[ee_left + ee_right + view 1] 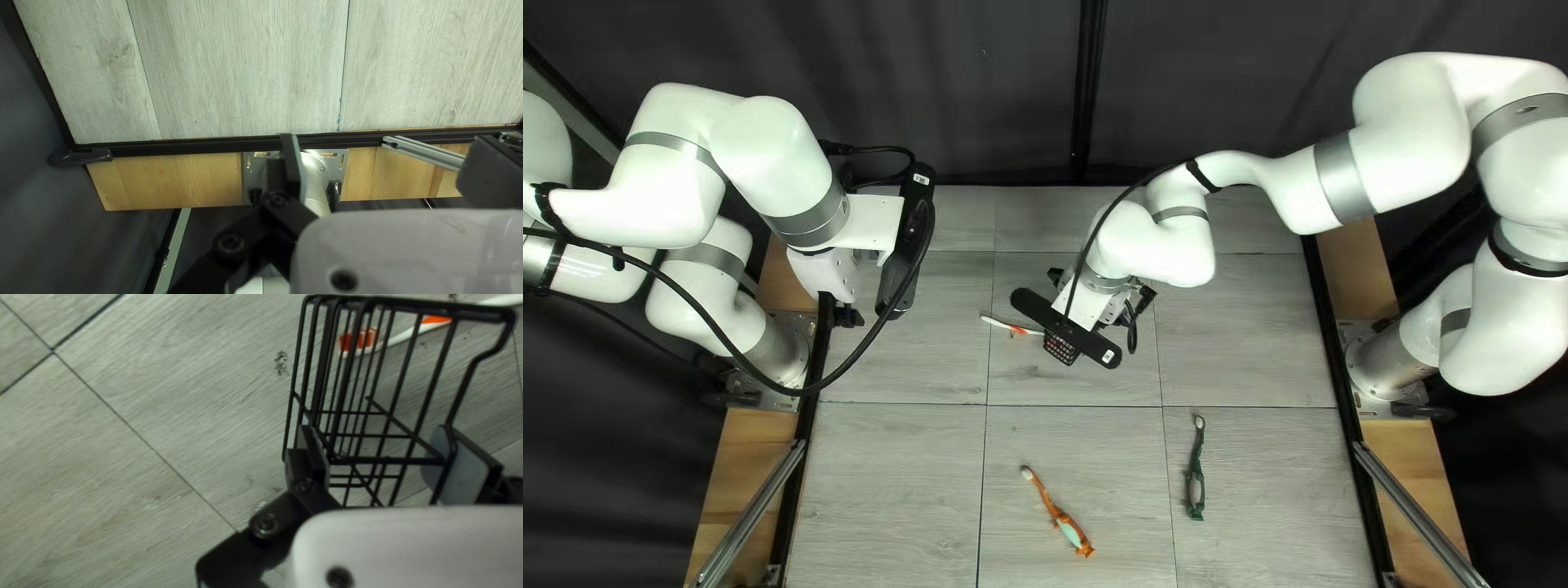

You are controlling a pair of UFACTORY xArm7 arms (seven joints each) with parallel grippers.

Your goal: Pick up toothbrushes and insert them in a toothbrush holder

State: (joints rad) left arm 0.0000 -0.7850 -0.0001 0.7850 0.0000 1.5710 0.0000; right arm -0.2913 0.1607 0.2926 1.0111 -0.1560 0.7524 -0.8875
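In the top left view my left gripper (847,315) hangs over the table's left edge; in its wrist view the gripper (389,163) is open and empty. My right gripper (1067,329) is over the table's middle, largely hiding the black wire holder (1059,350). The right wrist view shows this gripper (388,457) shut on the holder (400,403), its fingers against opposite sides. Through the wires appears the white-orange toothbrush (403,336), also beside the holder in the top left view (1007,325). Nearer lie an orange toothbrush (1054,509) and a dark green one (1197,468).
Grey plank-like panels cover the table (882,490). A metal rail (752,517) slants along the left edge and another (1418,517) along the right. Below my left gripper are the table's black edge strip (190,146) and the arm's base plate (340,163).
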